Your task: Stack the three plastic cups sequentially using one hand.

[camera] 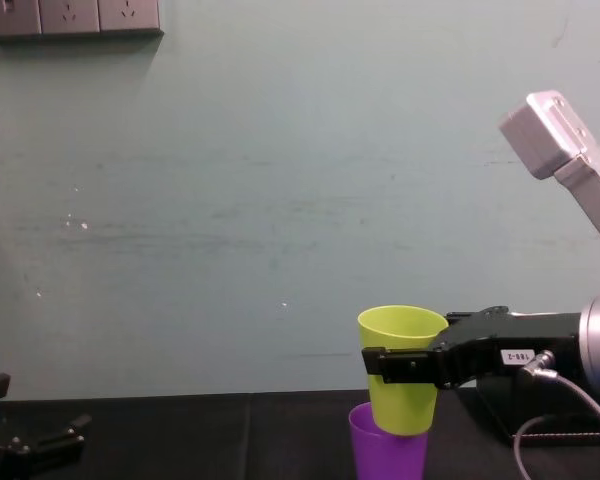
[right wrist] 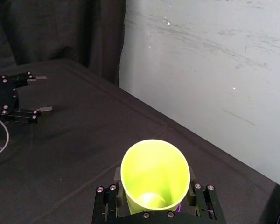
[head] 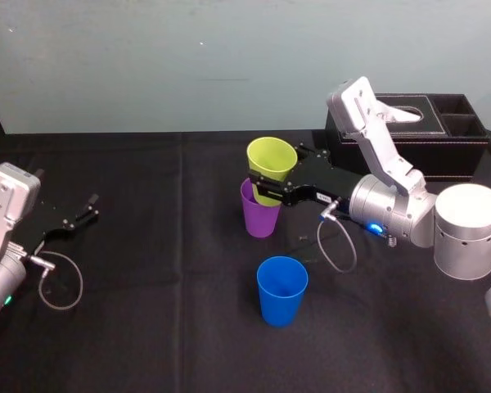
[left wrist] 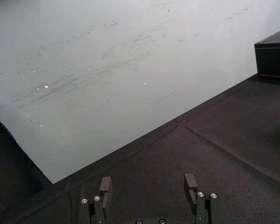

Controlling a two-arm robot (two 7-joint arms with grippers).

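Cloth, black and matte, covers the counter point(head: 147, 327), which meets a pale green wall point(head: 147, 65) that is scuffed and scratched. The chest view adds a row of sockets point(camera: 70, 17) high on that wall. The right arm point(head: 393, 205), with a silver cylinder and a grey link, reaches in from the right in front of a black, box-shaped tissue box point(head: 425, 135) at the counter's far right.

The three cups are smooth, tapered plastic tumblers, all upright and mouth up. The right tool point(head: 274, 176) is clenched on the yellow-green cup point(head: 272, 160), its black jaws pressing the cup's sides below the rim. From the head view this cup sits directly over the purple cup point(head: 260, 217), which stands mid-counter. The chest view, side-on, shows the yellow-green base just dipping into the purple mouth; I cannot tell whether the two touch. The right wrist view looks into the yellow-green cup point(right wrist: 155, 175), which is hollow and holds nothing. The blue cup point(head: 281, 291) stands alone, nearer the robot and apart from the pair, and is likewise empty.

The left tool point(head: 92, 206) rests low at the counter's left, well apart from the cups. Its own wrist view shows the jaws spread and released over bare cloth.
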